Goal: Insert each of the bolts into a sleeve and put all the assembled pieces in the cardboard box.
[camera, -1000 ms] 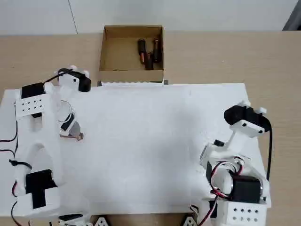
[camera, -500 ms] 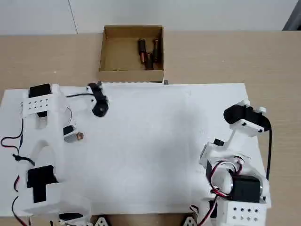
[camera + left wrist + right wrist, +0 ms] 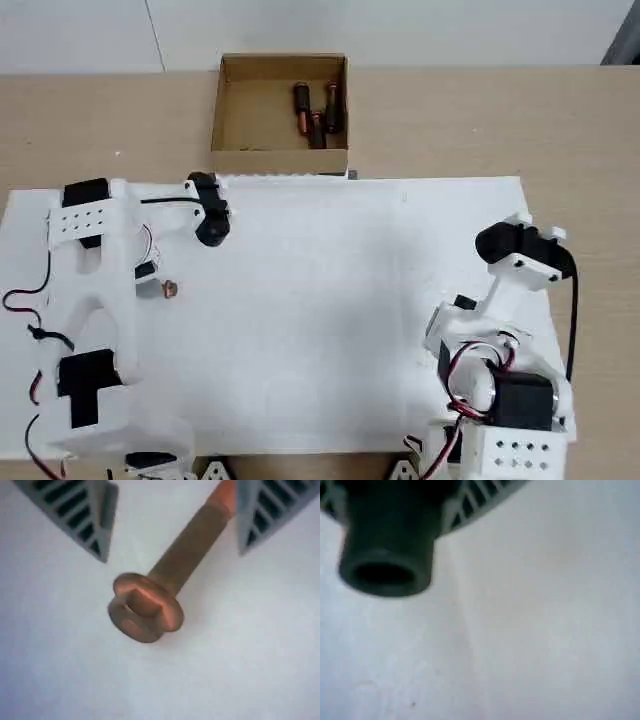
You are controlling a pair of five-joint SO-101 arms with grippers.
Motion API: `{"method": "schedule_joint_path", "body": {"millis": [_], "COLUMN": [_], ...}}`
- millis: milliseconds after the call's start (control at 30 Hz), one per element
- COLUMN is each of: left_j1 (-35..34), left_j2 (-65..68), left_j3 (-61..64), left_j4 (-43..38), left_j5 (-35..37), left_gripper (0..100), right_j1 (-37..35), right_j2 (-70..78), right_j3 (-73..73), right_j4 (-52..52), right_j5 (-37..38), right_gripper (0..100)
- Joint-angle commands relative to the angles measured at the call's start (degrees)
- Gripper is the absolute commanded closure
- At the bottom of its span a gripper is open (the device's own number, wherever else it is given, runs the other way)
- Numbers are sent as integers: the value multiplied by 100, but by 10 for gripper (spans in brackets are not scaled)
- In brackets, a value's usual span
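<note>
A copper bolt (image 3: 146,609) with a flanged hex head lies on the white board, its shank running back between the grey fingers (image 3: 87,517) of my left gripper (image 3: 172,551). That gripper is open, and the gap is far wider than the shank. From above, the bolt's head (image 3: 168,289) pokes out beside the left gripper (image 3: 150,277) at the board's left side. My right gripper (image 3: 395,500) is shut on a black sleeve (image 3: 385,562), held just above the board at the right front (image 3: 458,306). The cardboard box (image 3: 250,110) stands behind the board.
Several assembled copper-and-black pieces (image 3: 318,110) lie in the box's right half. The white foam board (image 3: 340,290) covers most of the wooden table (image 3: 480,120). The left arm's black joint (image 3: 210,215) hangs over the board near the box's front wall.
The left arm's upper joint swung right, toward the box's front, and its gripper shifted slightly. The bolt stayed at about the same spot. The right arm kept still.
</note>
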Motion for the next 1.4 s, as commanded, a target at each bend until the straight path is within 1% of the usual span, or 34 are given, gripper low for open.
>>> {"method": "schedule_joint_path", "body": {"millis": [0, 167, 400, 533, 633, 767, 1033, 1233, 1367], "left_j1": [9, -70, -97, -79, -79, -79, -88, -35, 70], "left_j2": [70, 396, 484, 501, 501, 510, 1081, 1160, 1134], "left_j3": [-136, -154, -163, -136, -136, -127, -171, -154, -163], "left_j4": [-141, -158, -167, -167, -167, -176, -176, -527, -501], "left_j5": [-651, -862, -870, -879, -879, -879, -879, -879, -853], "left_gripper": [829, 830, 833, 901, 926, 926, 925, 927, 934], "right_j1": [31, 31, 31, 31, 31, 22, 4, 4, 4], "right_j2": [-48, -48, -48, -48, -48, -48, -48, -48, -48], "right_j3": [-26, -26, -26, -26, -26, -26, -26, -26, -26], "right_j4": [-136, -136, -136, -136, -136, -136, -136, -136, -136], "right_j5": [-18, -18, -18, -18, -18, -18, -18, -18, -18], "right_gripper": [996, 996, 996, 996, 996, 996, 996, 996, 996]}}
